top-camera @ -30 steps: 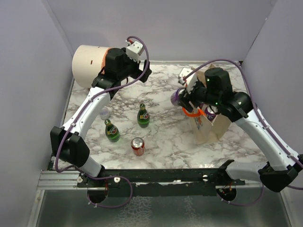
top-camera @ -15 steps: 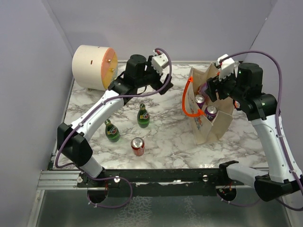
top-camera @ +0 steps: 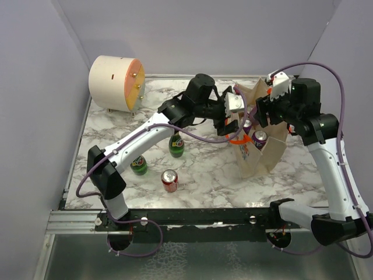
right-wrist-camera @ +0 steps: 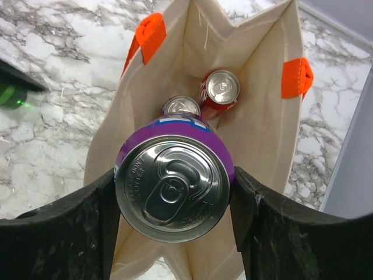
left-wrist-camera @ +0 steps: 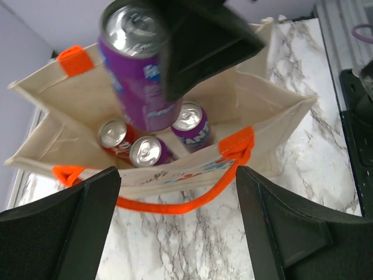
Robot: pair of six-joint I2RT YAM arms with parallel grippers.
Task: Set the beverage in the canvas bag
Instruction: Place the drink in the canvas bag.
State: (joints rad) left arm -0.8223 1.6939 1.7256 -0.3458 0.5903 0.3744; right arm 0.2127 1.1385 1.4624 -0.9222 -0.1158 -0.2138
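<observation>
Right wrist view: right pincer clamped on the purple can, poised above the open canvas bag at the right of the tabletop, ready for lowering. Left pincer, fingers apart, hovers by the orange handle, seemingly to steady it.

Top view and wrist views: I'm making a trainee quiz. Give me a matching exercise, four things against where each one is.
1 carried purple can
2 lone red can
3 canvas bag
4 beige drum

A back left corner
B right side, standing open
C on the table, near its front edge, upright
D in the right gripper, over the bag

Pairs: 1-D, 2-C, 3-B, 4-A
</observation>
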